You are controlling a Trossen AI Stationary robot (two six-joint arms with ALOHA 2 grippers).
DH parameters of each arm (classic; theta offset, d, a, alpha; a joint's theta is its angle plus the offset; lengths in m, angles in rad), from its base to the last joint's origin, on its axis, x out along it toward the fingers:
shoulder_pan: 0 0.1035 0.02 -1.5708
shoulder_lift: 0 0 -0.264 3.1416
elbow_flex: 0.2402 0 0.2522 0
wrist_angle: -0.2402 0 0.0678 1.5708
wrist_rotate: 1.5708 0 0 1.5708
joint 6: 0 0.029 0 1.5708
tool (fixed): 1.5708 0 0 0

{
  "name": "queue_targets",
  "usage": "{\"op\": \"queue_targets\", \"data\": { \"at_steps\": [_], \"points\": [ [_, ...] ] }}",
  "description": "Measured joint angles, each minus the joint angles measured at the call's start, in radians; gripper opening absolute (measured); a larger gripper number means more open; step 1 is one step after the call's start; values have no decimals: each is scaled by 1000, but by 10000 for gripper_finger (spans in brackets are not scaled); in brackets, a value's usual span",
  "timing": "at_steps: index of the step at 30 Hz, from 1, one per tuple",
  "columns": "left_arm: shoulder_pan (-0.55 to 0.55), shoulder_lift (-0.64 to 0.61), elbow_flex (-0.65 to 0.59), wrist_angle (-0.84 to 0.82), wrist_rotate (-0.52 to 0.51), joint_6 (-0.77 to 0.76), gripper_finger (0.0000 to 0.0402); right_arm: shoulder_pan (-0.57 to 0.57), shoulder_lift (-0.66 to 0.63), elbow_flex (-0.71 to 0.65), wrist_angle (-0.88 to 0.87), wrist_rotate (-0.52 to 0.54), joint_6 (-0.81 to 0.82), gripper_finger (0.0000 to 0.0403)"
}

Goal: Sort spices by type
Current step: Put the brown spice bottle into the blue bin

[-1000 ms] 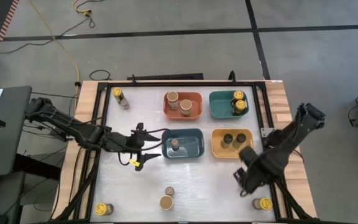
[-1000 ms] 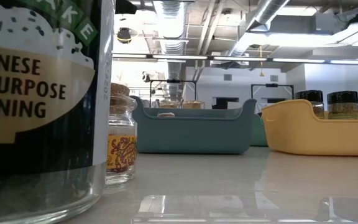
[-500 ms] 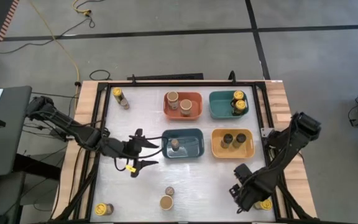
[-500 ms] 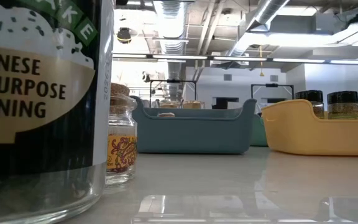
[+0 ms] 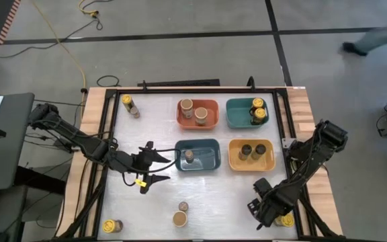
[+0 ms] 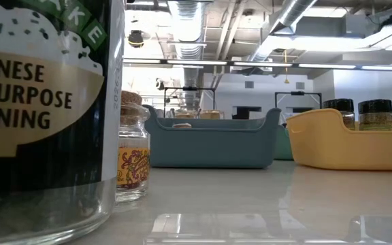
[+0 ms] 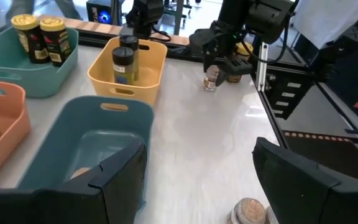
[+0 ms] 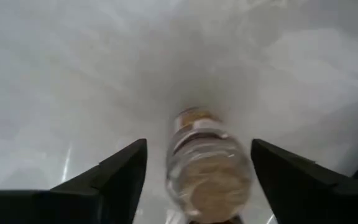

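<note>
1. My right gripper (image 5: 276,212) hangs wide open over a cork-topped jar (image 5: 285,220) at the near right corner of the pale table (image 5: 220,195); the jar stands between my fingers (image 8: 114,174), ungripped.
2. My left gripper (image 5: 158,167) waits open and empty beside the blue bin (image 5: 198,155).
3. Grey taped floor (image 5: 180,54) surrounds the table; ceiling ducts (image 6: 189,17) run overhead.

Open table (image 5: 220,191) strip runs between the bins and the two jars (image 5: 180,214) at the near edge. Blue bin (image 5: 203,156) sits just beside the spread left end effector (image 5: 154,167). Right end effector (image 5: 272,212) crowds the near-right corner, straddling a jar (image 8: 207,165).
</note>
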Motion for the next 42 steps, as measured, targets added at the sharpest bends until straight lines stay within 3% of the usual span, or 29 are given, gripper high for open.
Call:
{"op": "queue_targets", "data": {
  "at_steps": [9,18,21,27,36,42],
  "points": [
    [0,0,0,-4,0,-22,281,-6,-1,-32,75,-33,30,207],
    [0,0,0,-4,0,-20,281,-73,-32,40,-3,-2,-35,205],
    [0,0,0,-4,0,-20,281,-124,-45,130,-94,107,-166,205],
    [1,0,0,-4,0,-20,281,-301,-80,306,-151,283,-580,205],
    [12,-8,1,-10,-6,-11,281,-697,-10,479,-87,239,-1230,205],
    [14,-16,2,-27,-89,41,281,-800,167,570,-103,171,-1465,205]
  ]
}}
